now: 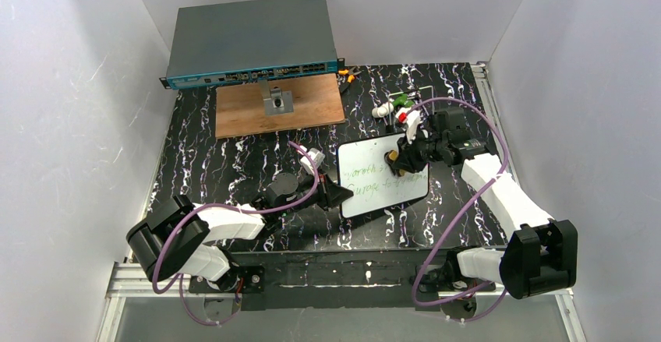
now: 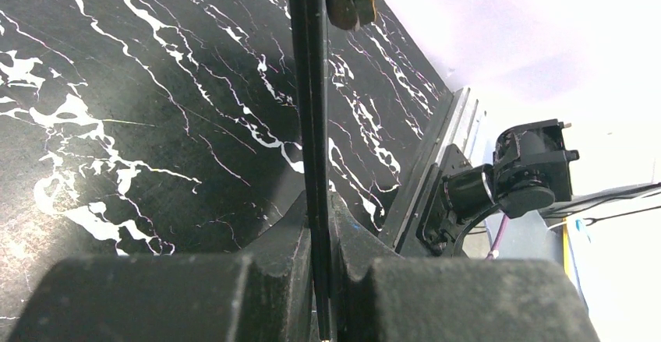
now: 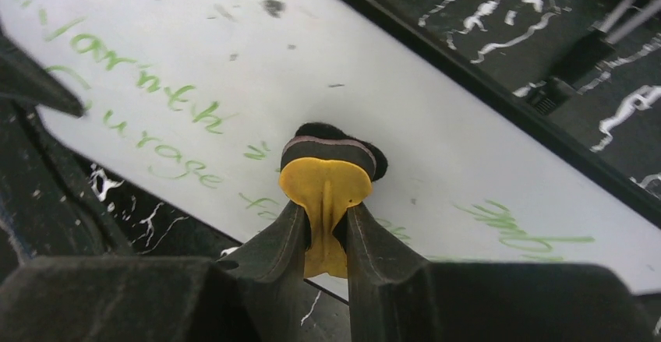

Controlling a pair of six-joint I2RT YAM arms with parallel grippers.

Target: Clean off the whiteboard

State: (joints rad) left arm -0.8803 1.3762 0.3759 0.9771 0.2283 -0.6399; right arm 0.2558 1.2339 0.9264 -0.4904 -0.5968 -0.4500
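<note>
I have the whiteboard (image 1: 383,177) held up a little right of centre above the black marbled table (image 1: 234,163), slightly skewed and sitting between the two arms. The left gripper (image 1: 341,196) is pinching it at its near-left edge. In the left wrist view the thin dark rim runs edge-on straight up between the two fingers, which press against it from both sides. From here I cannot tell whether the board is held fully level or is tipped up a touch.

The right gripper (image 3: 326,229) is clamped on a yellow eraser (image 3: 323,182) with its dark felt face down on the white surface, toward the right part of the board. Lines of green handwriting (image 3: 148,100) run to the left of the eraser and along the near side, and a few dark specks dot the far part.

Further back on the left lies a brown wooden board (image 1: 312,112) with a small metal bracket (image 1: 277,102) on it, and behind that a grey-blue rack unit (image 1: 253,42). Just beyond the whiteboard's far edge sits a small clutter of white and green things – too small for me to sort out
</note>
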